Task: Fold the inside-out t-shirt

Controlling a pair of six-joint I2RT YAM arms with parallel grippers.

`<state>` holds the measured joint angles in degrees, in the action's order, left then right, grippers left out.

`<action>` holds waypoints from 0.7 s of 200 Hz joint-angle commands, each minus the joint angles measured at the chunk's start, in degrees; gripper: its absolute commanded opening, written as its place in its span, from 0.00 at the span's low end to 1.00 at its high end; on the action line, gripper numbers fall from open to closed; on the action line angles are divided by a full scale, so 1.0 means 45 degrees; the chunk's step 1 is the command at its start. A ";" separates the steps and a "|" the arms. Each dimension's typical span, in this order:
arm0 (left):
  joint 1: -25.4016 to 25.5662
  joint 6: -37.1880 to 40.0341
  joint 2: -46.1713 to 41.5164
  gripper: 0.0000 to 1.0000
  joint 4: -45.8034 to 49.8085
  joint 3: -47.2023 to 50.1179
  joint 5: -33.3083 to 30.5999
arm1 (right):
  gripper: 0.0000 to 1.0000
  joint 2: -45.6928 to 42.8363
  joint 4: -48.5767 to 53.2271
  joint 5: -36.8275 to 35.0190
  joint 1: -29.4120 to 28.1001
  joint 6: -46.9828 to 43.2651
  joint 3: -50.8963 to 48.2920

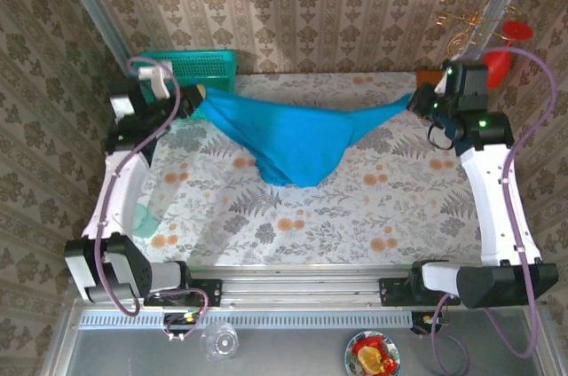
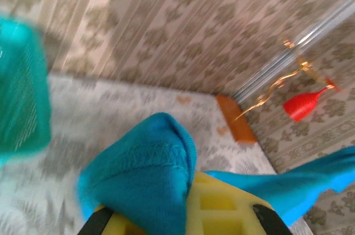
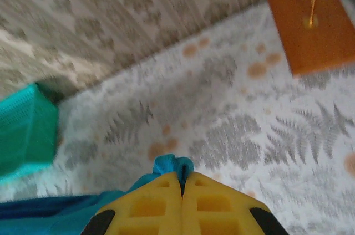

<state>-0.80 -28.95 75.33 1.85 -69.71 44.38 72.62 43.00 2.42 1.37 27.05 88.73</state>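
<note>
Left gripper point(image 1: 188, 97) and right gripper point(image 3: 182, 182) each pinch closed on an end of the t-shirt point(image 1: 293, 141), which hangs stretched between them over the far table point(image 1: 355, 212); the right's small bite of cloth could slip if tension rises

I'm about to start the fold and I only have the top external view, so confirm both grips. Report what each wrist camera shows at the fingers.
Observer: On the right wrist view, the right gripper has its yellow fingers pressed together, with a small tuft of the t-shirt poking out past the tips.
Operator: Now give me the left one.
Observer: On the left wrist view, a thick bunch of cloth with a stitched hem sits between the fingers of the left gripper and drapes over one of them, so more cloth is caught there than on the right.
</note>
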 commanded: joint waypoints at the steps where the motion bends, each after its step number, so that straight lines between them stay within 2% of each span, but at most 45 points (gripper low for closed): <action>1: 0.0403 -0.0304 0.0166 0.00 -0.0441 -0.1803 0.0671 | 0.00 -0.0400 -0.0374 -0.0179 0.0305 -0.0374 0.1493; 26: 0.0708 -0.0131 -0.0203 0.00 0.0109 -0.1871 0.0733 | 0.00 -0.1373 0.0039 -0.0641 0.0640 -0.0515 0.1136; 57: 0.1154 0.1403 -0.1977 0.04 0.2667 0.0630 -0.0228 | 0.00 -0.3638 0.0560 -0.0888 0.0712 -0.0727 -0.2251; 66: 0.1292 0.1804 -0.2619 0.08 0.3477 0.1634 -0.0753 | 0.00 -0.4265 0.0765 -0.1045 0.0712 -0.0806 -0.3349; 80: 0.1362 0.1989 -0.3589 0.24 0.4250 0.3301 -0.1281 | 0.00 -0.5058 0.1074 -0.1395 0.0729 -0.1011 -0.4887; 84: 0.1356 0.1978 -0.3862 0.25 0.4379 0.3737 -0.1394 | 0.00 -0.5219 0.1147 -0.1512 0.0731 -0.1072 -0.5264; 96: 0.1368 0.2066 -0.4562 0.27 0.4667 0.4883 -0.1617 | 0.00 -0.5493 0.1333 -0.1772 0.0768 -0.1279 -0.6209; 113: 0.1365 0.2194 -0.5113 0.27 0.5147 0.5953 -0.2743 | 0.00 -0.5602 0.1425 -0.1807 0.0829 -0.1432 -0.7091; 140: 0.1588 0.2199 -0.5212 0.27 0.5092 0.6763 -0.3024 | 0.00 -0.5479 0.1210 -0.1486 0.0849 -0.1394 -0.7732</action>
<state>5.28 -20.93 52.86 23.53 -40.82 34.41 48.40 48.62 -3.27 4.89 22.22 54.68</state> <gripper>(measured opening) 0.271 0.049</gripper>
